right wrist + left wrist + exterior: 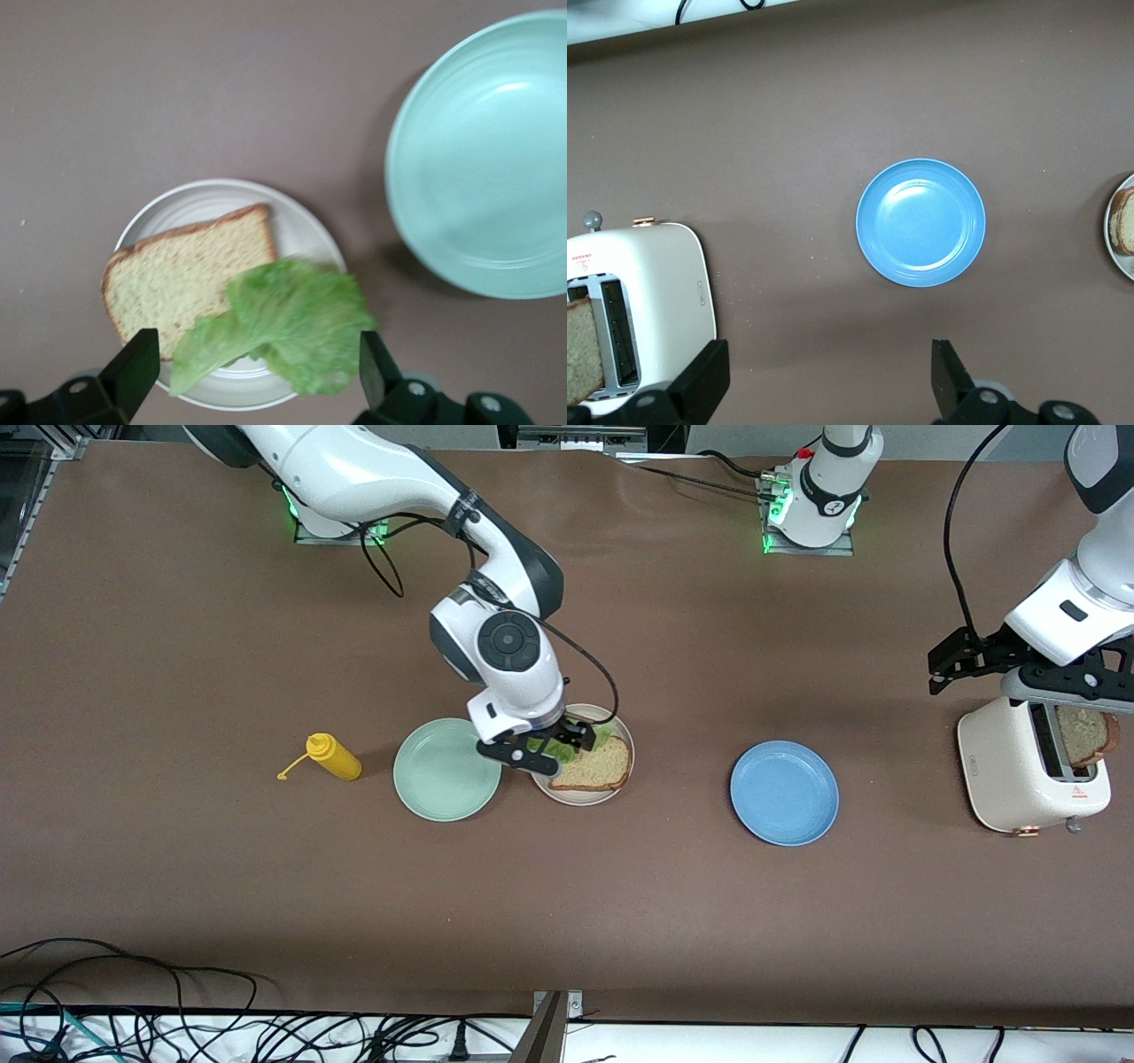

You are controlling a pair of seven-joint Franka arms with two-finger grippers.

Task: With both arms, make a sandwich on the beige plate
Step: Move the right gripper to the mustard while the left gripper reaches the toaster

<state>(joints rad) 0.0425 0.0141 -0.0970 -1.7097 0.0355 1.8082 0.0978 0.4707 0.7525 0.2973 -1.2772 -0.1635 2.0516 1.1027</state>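
Right gripper (556,746): positioned low over the beige plate (611,793), jaws spread wide, holding nothing. In the right wrist view the lettuce leaf (283,336) lies between the fingers (133,372) without visible contact, draped partly over one bread slice (182,279) and partly onto the plate.

Left gripper (828,390): jaws wide apart and empty, hovering above the toaster (1028,775) at the left arm's end of the table. A second bread slice (1085,735) stands in the toaster slot.

Plate location: mid-table, just beside the mint green plate (443,771); the blue plate (784,791) sits well apart toward the toaster. A yellow squeeze bottle (332,756) lies toward the right arm's end.

Progress, as judged: base slice and lettuce are placed; top slice remains to be fetched and laid on.

Markings: a red warning triangle with small print on the toaster, unreadable.
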